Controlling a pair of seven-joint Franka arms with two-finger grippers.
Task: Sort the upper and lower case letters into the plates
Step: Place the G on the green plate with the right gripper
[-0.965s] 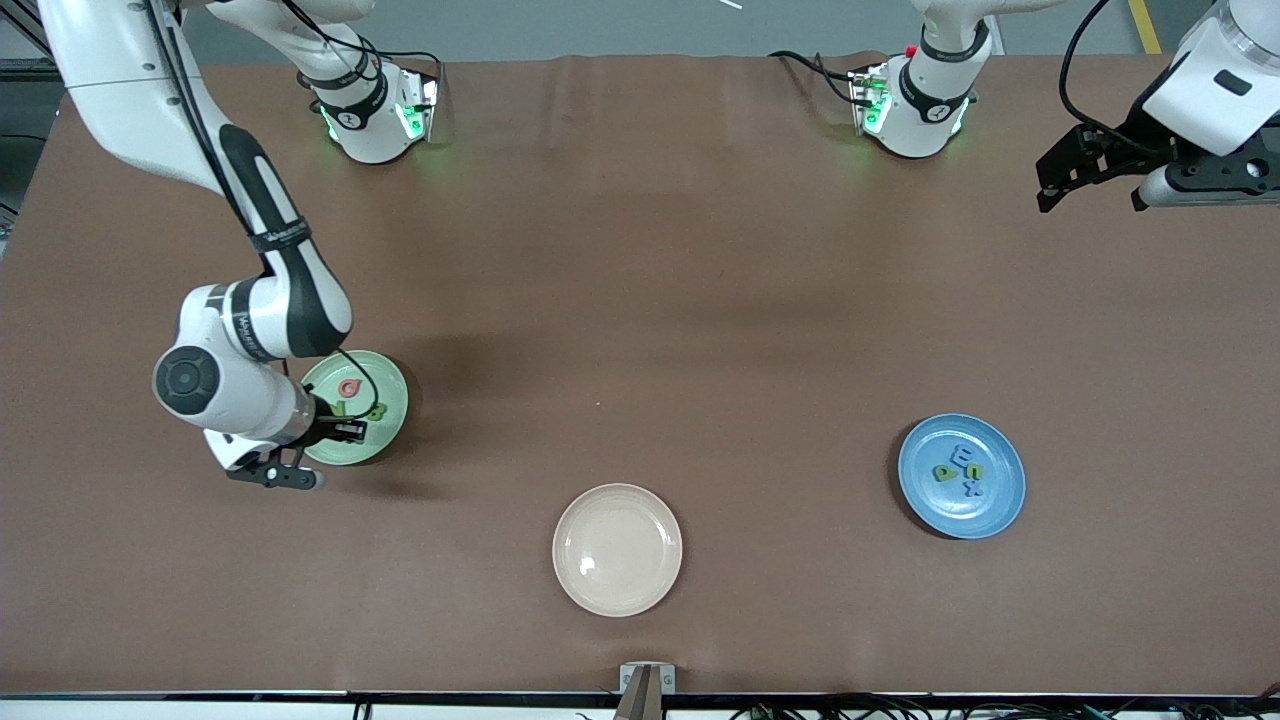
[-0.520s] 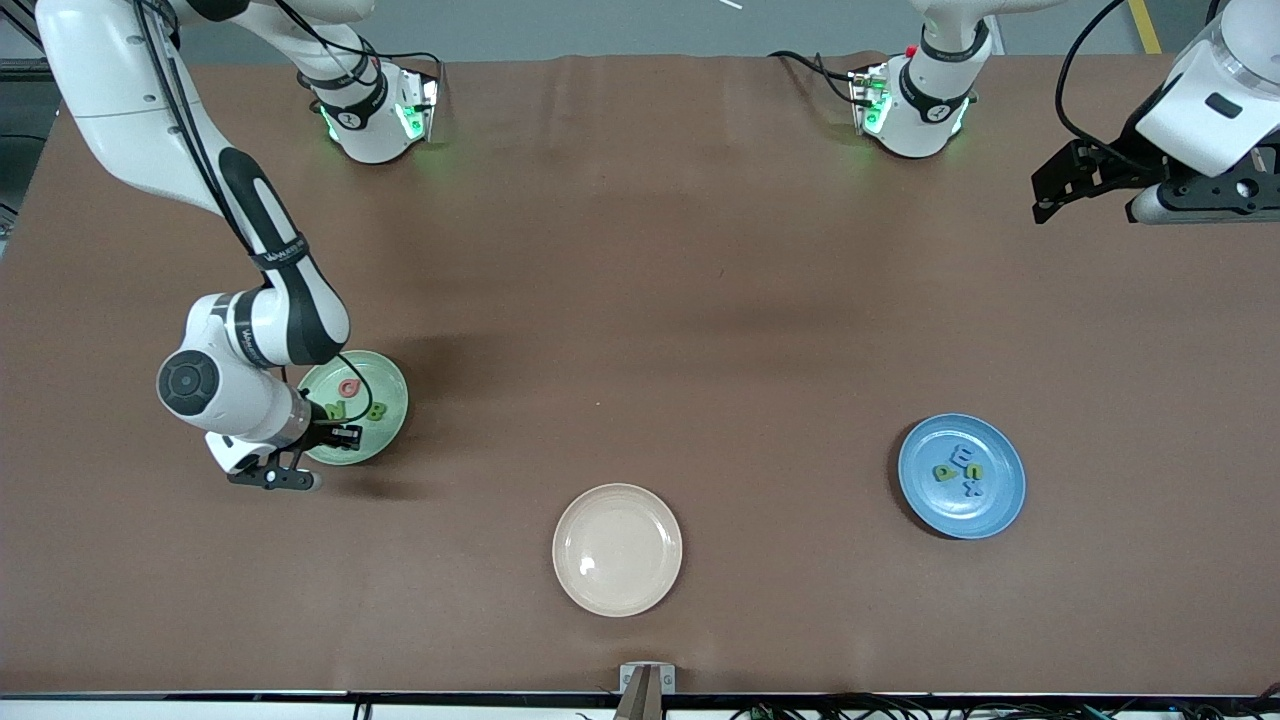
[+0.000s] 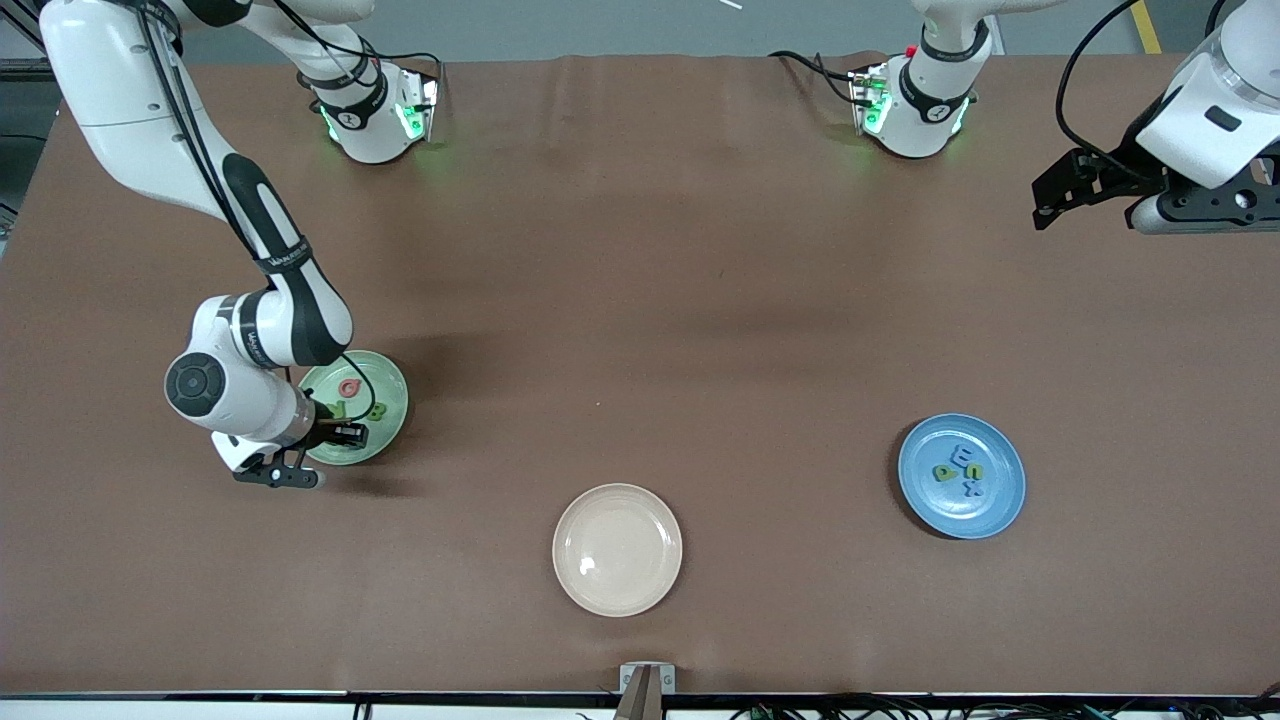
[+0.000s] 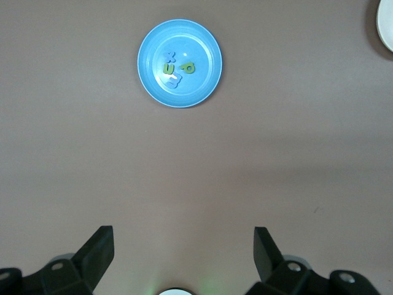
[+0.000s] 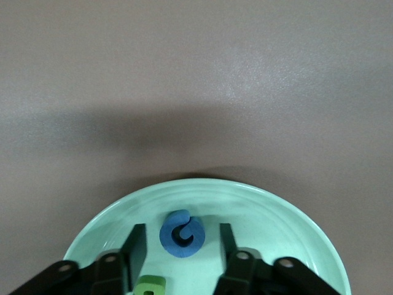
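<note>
The mint green plate (image 3: 388, 384) lies toward the right arm's end of the table. My right gripper (image 3: 343, 432) hovers low over it, open. In the right wrist view a blue letter (image 5: 182, 233) lies flat on the mint plate (image 5: 276, 212) between the fingers of my right gripper (image 5: 182, 238), touching neither of them. A green letter (image 5: 149, 286) lies beside it. A red letter (image 3: 349, 387) also shows on this plate. The blue plate (image 3: 1003, 500) holds several green and blue letters (image 3: 960, 470). My left gripper (image 3: 1046, 198) waits open, high over the left arm's end of the table.
A cream-beige plate (image 3: 617, 549) with nothing on it sits nearest the front camera, between the two coloured plates. The left wrist view shows the blue plate (image 4: 206, 83) far below my left gripper (image 4: 184, 241) and the cream plate's (image 4: 387, 24) edge.
My right gripper has opened and let go of the blue letter, which now lies on the mint plate. The left arm has shifted only slightly.
</note>
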